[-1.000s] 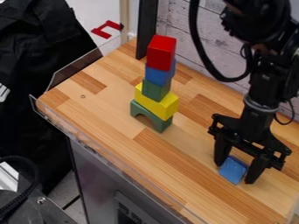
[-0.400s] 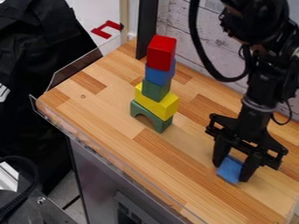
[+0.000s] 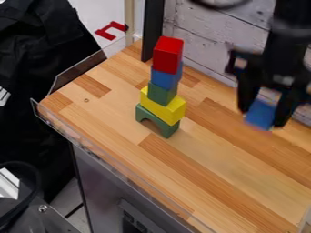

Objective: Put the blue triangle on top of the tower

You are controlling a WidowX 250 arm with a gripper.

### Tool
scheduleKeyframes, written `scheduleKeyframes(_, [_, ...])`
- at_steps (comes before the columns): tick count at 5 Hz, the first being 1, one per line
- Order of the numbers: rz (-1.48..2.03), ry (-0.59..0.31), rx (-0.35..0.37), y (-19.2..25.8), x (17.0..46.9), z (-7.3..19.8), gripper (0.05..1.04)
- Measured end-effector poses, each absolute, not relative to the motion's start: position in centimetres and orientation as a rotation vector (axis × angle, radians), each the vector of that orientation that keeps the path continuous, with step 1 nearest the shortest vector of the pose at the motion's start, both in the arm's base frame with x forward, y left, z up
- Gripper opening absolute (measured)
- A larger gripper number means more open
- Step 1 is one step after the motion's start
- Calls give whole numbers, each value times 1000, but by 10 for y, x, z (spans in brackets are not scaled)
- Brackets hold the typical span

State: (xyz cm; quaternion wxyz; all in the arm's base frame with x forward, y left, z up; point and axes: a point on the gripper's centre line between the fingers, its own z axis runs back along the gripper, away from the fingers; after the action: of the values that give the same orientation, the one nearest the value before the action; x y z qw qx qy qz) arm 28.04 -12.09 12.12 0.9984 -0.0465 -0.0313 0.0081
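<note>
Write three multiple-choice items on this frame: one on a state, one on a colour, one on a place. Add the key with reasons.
1. How is the tower?
A) Toppled
B) Upright
C) Split into two stacks

2. What colour is the block directly under the red block?
A) Blue
B) Yellow
C) Green

3. Where is the loose blue piece?
A) On top of the tower
B) Lying beside the tower
C) Between the fingers of the end effector

Key:
1. B: its five blocks stand one on another.
2. A: a blue block sits between the red one and the green block.
3. C: the fingers flank it, off to the right of the tower in the picture.
</note>
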Motion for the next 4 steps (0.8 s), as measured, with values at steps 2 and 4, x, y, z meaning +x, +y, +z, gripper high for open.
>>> scheduleKeyframes(2, [147,-66,-115,-77,285,170,557])
scheduleKeyframes(4, [289,-111,-156,-24,280,195,557])
